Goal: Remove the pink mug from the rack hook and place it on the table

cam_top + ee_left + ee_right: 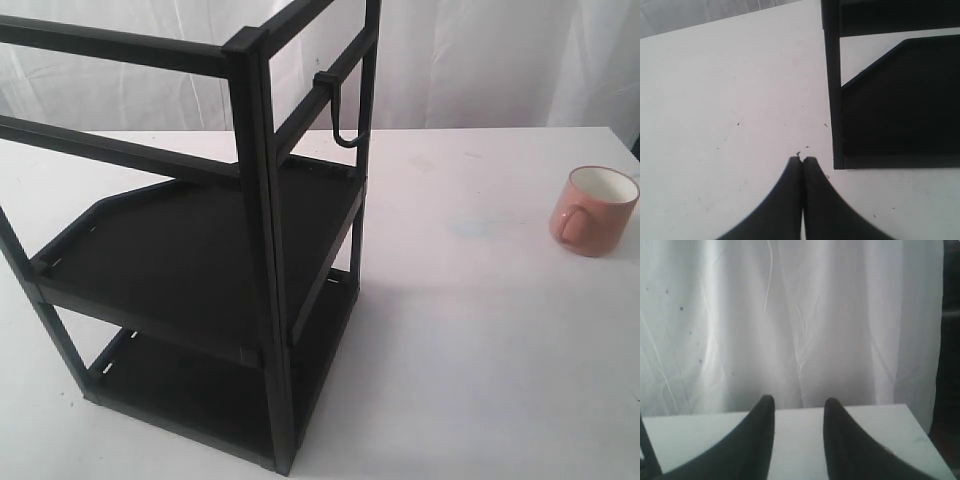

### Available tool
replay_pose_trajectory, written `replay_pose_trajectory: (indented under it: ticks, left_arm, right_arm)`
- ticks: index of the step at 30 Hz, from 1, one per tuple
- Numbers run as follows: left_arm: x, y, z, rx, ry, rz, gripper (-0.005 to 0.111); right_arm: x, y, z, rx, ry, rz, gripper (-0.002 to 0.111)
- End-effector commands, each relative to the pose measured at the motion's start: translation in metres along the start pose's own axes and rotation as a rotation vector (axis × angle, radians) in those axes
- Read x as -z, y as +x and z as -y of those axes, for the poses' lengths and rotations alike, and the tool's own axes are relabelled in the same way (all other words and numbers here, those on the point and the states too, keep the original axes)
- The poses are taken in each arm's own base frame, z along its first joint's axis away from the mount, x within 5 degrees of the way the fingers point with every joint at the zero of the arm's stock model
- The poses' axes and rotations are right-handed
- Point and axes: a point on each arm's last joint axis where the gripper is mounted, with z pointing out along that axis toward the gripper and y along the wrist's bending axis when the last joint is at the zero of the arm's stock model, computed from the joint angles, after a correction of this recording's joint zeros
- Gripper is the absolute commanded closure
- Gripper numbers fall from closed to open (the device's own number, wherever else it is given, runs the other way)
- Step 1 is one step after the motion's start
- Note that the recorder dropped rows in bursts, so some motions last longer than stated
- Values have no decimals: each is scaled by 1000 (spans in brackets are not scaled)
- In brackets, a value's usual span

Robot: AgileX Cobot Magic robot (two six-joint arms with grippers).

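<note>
The mug (592, 210) stands upright on the table (480, 320), well apart from the rack (255, 200) and its hook (340, 110). The left gripper (802, 161) is pinched together above the table beside the rack's foot. The right gripper (799, 402) is parted, holding nothing, facing a curtain (815, 315).

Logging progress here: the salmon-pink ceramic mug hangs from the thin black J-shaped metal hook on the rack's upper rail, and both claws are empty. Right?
No. The exterior view shows the salmon-pink ceramic mug standing upright on the broad white tabletop; the thin black J-shaped metal hook is bare. The left claw and right claw are indeed empty.
</note>
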Motion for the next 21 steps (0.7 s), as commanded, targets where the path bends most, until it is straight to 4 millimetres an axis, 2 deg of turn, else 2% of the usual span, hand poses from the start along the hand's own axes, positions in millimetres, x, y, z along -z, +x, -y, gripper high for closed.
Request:
replay_pose_trajectory:
  ticks: [1,5,7,13,21]
  left_arm:
    - [0,1,0,0,0,1,107]
    - [0,1,0,0,0,1,107]
    - [0,1,0,0,0,1,107]
    - [0,1,0,0,0,1,107]
    - [0,1,0,0,0,1,107]
  right_arm:
    - [25,1,-4,45,-25,-132,88]
    - [45,9,-4,105,-41,-178,104]
    - [54,13,-4,130,-48,-188,108]
    - [76,20,-4,132,-52,-96,108]
    - [93,46,-1,122,-56,-51,108]
